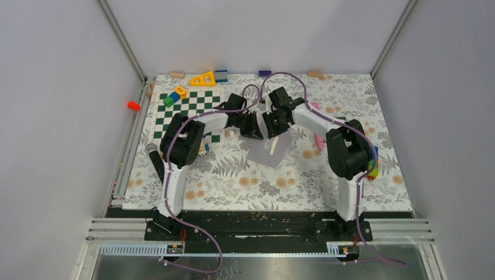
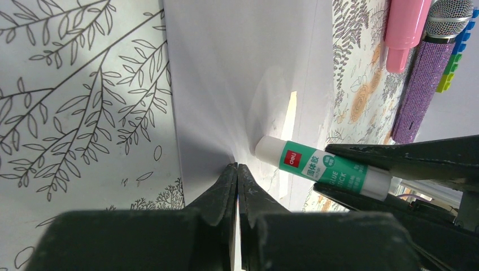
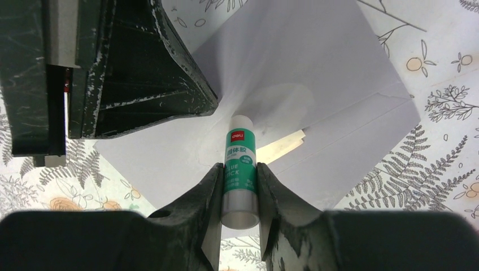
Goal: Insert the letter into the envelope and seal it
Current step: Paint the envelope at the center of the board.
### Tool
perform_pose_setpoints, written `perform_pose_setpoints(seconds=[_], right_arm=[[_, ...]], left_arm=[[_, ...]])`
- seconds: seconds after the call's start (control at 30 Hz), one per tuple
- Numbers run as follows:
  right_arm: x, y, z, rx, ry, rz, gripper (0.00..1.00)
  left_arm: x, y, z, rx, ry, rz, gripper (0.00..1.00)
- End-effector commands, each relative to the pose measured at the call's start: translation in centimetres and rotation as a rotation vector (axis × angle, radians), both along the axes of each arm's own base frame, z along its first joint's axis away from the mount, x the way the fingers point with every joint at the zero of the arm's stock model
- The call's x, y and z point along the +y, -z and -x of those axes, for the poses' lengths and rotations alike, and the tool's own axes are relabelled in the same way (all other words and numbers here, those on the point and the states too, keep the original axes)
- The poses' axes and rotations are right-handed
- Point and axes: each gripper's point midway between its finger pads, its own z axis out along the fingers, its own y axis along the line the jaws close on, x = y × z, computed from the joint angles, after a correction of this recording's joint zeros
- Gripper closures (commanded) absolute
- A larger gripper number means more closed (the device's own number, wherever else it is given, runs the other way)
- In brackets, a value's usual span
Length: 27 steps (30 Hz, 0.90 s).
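Floral tablecloth (image 1: 233, 169) covers the table. At its centre the left gripper (image 2: 237, 167) is pinched together on the envelope (image 2: 243, 68), lifting its flap. Just to the right, the right gripper (image 3: 240, 180) clamps a glue stick (image 3: 241, 152), whose long axis points straight at the flap, tip touching or nearly so.

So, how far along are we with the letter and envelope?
Looks done: no loose letter in sight; a cream strip at the envelope mouth may be it. In hand: left gripper pinches the open flap, right gripper holds a glue stick, white end at the flap. Left: spread glue, fold the flap down, press it shut.
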Motion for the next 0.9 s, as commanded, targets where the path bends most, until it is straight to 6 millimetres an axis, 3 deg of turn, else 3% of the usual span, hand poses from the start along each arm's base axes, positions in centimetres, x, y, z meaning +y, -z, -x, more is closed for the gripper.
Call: perform_pose_setpoints(seconds=[0.0,0.2,0.33,0.87], right_arm=[[0.3,-2.0,-1.7,-0.145,0.033,-0.023,1.00],[0.7,-2.1,-1.5,-0.152,0.022,-0.051,1.00],[1.5,-1.7,0.1,-0.070,-0.028,-0.088,1.00],[0.5,-1.8,4.0,0.073,-0.149,-0.058,1.00]], left_arm=[[0.3,1.4,-0.4,-0.020,-0.008,-0.058,1.00],[0.2,1.4,-0.4,-0.020,-0.008,-0.060,1.00],[0.2,1.4,-0.4,-0.020,-0.009,-0.060,1.00],[0.4,1.6,-0.7,-0.026,-0.019,-0.079,1.00]])
